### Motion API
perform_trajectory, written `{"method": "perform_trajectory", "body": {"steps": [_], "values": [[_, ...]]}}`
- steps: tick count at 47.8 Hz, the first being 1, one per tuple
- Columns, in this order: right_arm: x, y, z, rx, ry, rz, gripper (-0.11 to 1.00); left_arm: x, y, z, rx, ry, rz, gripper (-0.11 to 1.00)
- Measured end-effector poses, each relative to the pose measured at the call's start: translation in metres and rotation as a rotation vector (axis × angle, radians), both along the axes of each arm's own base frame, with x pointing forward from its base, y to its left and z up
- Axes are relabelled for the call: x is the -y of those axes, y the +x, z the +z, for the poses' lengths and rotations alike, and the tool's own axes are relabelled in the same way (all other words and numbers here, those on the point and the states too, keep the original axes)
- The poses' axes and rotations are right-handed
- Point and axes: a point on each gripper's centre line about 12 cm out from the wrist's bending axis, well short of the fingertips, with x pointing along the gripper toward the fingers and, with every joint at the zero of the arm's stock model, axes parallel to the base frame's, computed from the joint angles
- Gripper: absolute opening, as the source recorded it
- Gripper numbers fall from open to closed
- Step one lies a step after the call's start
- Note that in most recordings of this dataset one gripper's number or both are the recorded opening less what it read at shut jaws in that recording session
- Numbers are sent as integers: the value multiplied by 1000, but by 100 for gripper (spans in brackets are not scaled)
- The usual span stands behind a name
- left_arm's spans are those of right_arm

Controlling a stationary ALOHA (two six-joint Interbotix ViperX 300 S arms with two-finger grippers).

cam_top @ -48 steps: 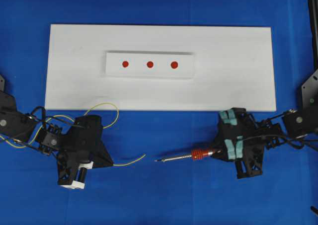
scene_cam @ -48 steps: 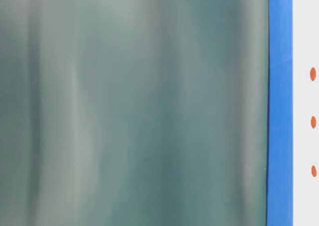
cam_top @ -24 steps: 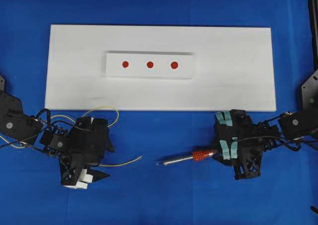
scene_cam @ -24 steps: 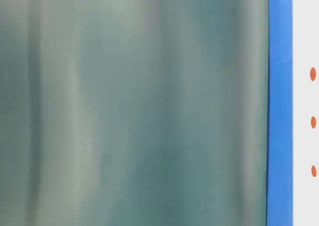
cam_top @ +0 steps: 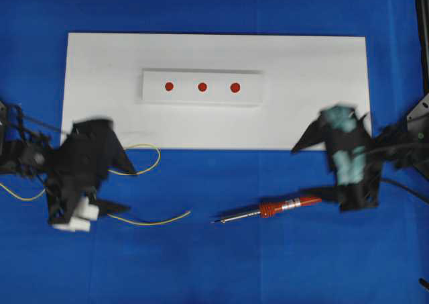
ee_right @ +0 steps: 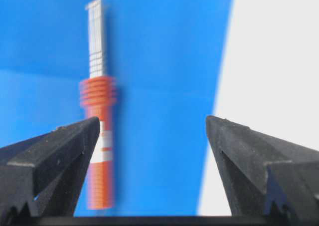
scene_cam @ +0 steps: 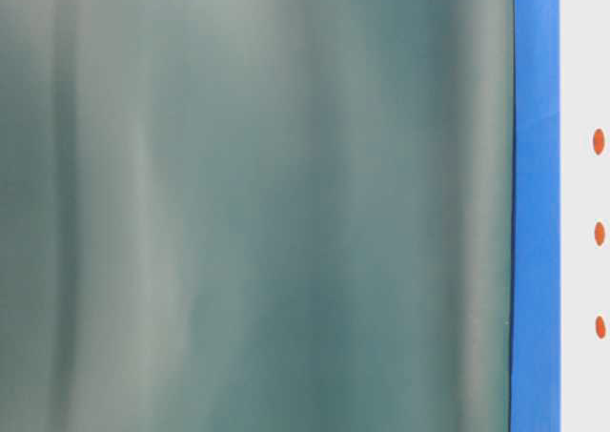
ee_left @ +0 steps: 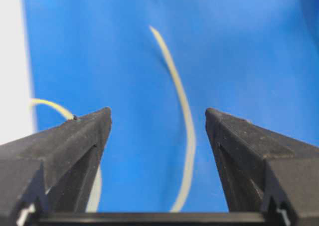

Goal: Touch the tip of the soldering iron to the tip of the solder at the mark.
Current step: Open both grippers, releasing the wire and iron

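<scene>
Now both grippers empty: left gripper [ee_left: 157, 121] jaws apart, right gripper [ee_right: 152, 126] jaws apart. Soldering iron [cam_top: 268, 209] & solder [cam_top: 151, 219] lie on blue table, off white board [cam_top: 315, 76]. Red marks [cam_top: 202, 86] untouched; only the arms' withdrawal still left.

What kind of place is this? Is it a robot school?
Probably a robot lab's practice table. Two black robot arms, the left gripper and the right gripper, work over a blue cloth. A white board has red dots as targets, and a soldering iron lies nearby.
</scene>
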Motion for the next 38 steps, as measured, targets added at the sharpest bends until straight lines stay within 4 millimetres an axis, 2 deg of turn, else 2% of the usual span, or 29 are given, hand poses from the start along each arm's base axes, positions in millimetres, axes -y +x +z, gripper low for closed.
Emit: {"method": "perform_trajectory", "body": {"steps": [9, 17, 28, 38], "values": [[41, -22, 46, 178, -95, -87, 83, -35, -12, 32, 126, 59, 49, 69], [62, -46, 71, 297, -175, -141, 83, -65, -28, 41, 194, 116, 113, 69], [74, -65, 58, 327, -221, -179, 83, -87, -52, 46, 312, 156, 182, 69], [76, -70, 33, 342, -200, -185, 83, -93, -75, 27, 366, 155, 217, 69]]}}
